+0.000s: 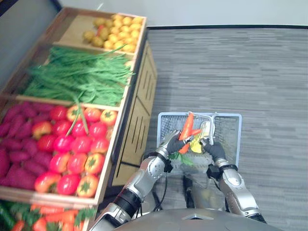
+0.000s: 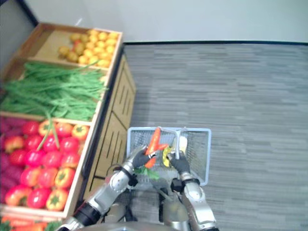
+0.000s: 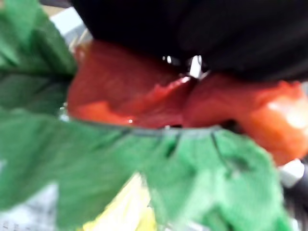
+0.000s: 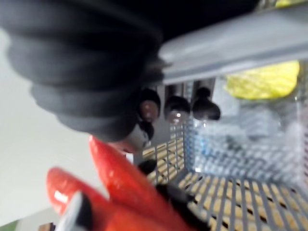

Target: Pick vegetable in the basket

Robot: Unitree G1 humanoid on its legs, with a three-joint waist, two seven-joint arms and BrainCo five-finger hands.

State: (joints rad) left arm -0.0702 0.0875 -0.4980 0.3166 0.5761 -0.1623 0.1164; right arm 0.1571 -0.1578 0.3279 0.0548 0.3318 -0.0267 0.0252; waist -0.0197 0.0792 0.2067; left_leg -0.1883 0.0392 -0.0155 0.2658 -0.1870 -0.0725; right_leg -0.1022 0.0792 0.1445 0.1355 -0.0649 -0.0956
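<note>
Closest to you, at 12 o'clock, your left hand [image 1: 169, 143] is curled round a bunch of carrots [image 1: 186, 127]. Their leaves hang toward 6 o'clock and their tips point to 12, so they sit above the basket [image 1: 230, 126], not yet in it. Your right hand [image 1: 215, 149] is wrapped round the handle [image 4: 231, 43], probably to steady the basket for the drop. 1 yellow vegetable [image 1: 196, 144] already lies inside. At 9 o'clock the wooden stand [image 1: 137, 120] holds tomatoes [image 1: 79, 147], then green beans [image 1: 79, 74], with yellow produce [image 1: 115, 31] farthest, toward 11.
</note>
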